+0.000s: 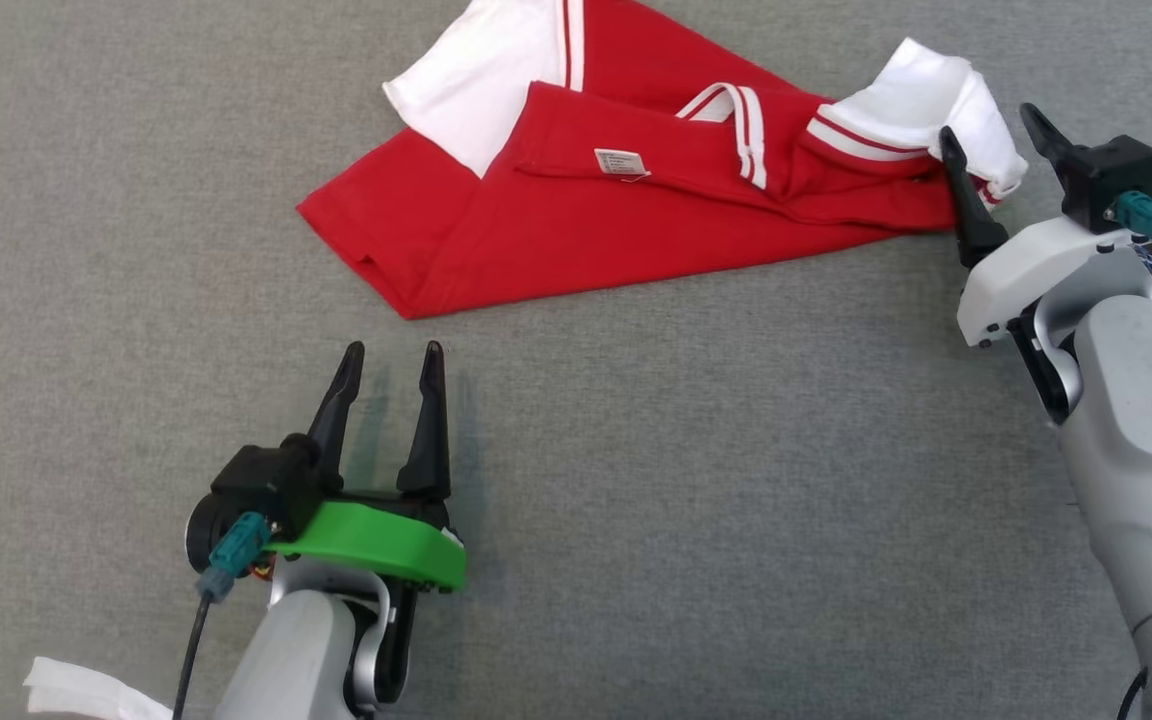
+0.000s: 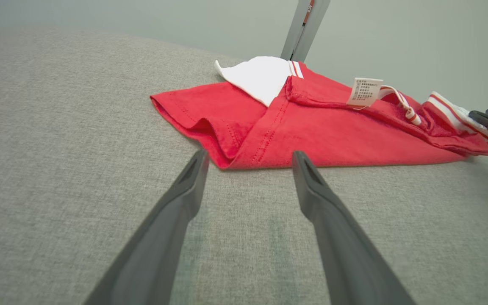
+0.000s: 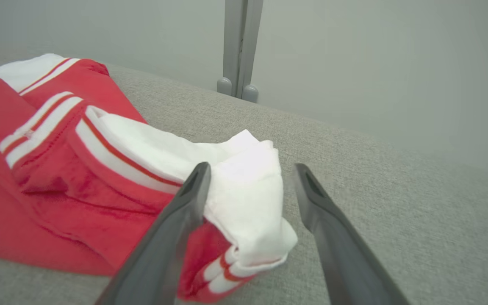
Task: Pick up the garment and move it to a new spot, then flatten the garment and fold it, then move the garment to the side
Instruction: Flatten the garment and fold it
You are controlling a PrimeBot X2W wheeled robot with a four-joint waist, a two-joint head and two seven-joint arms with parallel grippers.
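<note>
The red-and-white garment [image 1: 636, 210] is lying rumpled on the grey surface [image 1: 736, 450], so flattening, folding and moving aside are seemingly waiting, while the left gripper [image 1: 393, 350] is hovering spread near its corner and the right gripper [image 1: 989, 125], jaws apart, is straddling its white sleeve [image 3: 248, 203].

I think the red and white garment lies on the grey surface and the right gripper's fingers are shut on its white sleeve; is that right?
Not quite: the right gripper has its fingers open either side of the white sleeve, not shut on it, as the right wrist view shows. The garment does lie on the grey surface.
</note>
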